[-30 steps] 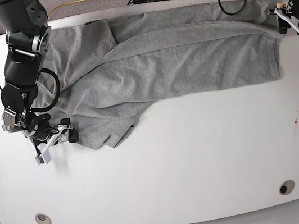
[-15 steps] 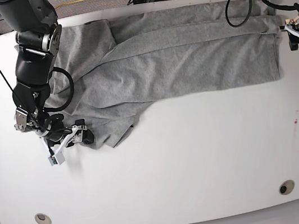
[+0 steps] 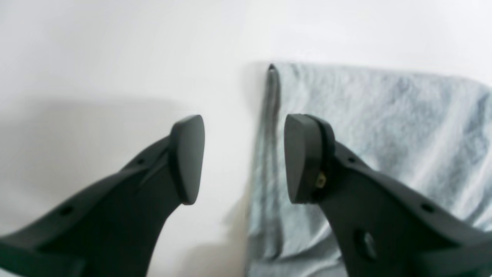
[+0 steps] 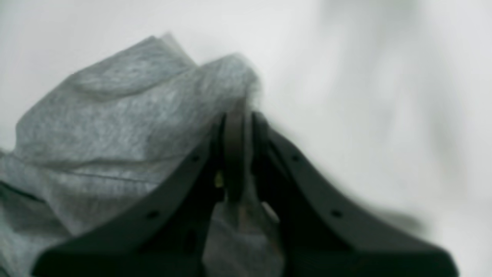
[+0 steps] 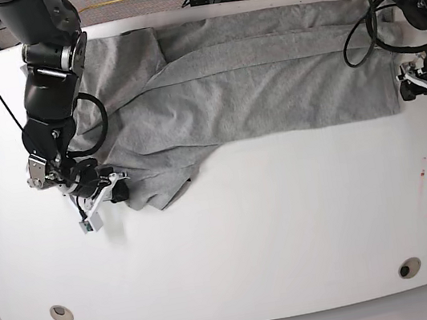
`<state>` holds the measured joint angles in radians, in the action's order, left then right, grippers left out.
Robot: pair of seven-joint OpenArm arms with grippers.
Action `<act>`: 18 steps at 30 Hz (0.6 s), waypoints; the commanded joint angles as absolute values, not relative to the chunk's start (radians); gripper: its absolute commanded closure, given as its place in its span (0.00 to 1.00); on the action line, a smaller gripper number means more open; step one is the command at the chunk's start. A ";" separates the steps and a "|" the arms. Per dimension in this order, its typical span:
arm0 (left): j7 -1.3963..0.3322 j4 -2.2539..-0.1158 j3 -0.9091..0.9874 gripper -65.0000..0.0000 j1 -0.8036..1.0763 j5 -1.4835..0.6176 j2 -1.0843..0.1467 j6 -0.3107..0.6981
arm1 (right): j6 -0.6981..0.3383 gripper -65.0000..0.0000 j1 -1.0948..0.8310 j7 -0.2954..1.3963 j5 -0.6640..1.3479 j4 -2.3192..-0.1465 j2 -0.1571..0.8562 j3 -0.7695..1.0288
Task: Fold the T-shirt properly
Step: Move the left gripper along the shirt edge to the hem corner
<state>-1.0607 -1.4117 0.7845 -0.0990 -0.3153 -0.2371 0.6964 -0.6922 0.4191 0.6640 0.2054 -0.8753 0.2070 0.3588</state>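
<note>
The T-shirt [image 5: 250, 81] is soft grey cloth, knit, with a speckled look and no shine. It lies in loose wrinkles and folds. Up close in the right wrist view the T-shirt [image 4: 115, 107] looks a bit fuzzy. The counter [image 5: 250, 235] is white, smooth and a little glossy. The left tool [image 3: 244, 157] is dark matt plastic with smooth flat pads [image 3: 188, 154]. The right tool [image 4: 238, 154] is the same dark matt plastic. The arms have shiny black shells [image 5: 49, 72] and white plastic bits near the tools

No text or label can be read.
</note>
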 commanded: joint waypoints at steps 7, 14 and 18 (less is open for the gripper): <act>-1.013 -1.359 0.720 0.52 -0.168 -0.337 -0.254 0.698 | -0.698 0.94 0.401 0.674 0.208 -0.947 0.211 0.341; -0.947 -1.346 0.599 0.52 -0.168 -0.337 -0.255 0.636 | -0.698 0.95 0.400 0.674 0.208 -0.949 0.211 0.343; -0.912 -1.280 0.590 0.52 -0.179 -0.337 -0.259 0.599 | -0.698 0.95 0.401 0.673 0.208 -0.949 0.213 0.343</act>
<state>-0.9344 -1.2907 0.5861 -0.1577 -0.3328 -0.2352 0.6167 -0.6991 0.3809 0.6651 0.2142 -0.9352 0.2001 0.3412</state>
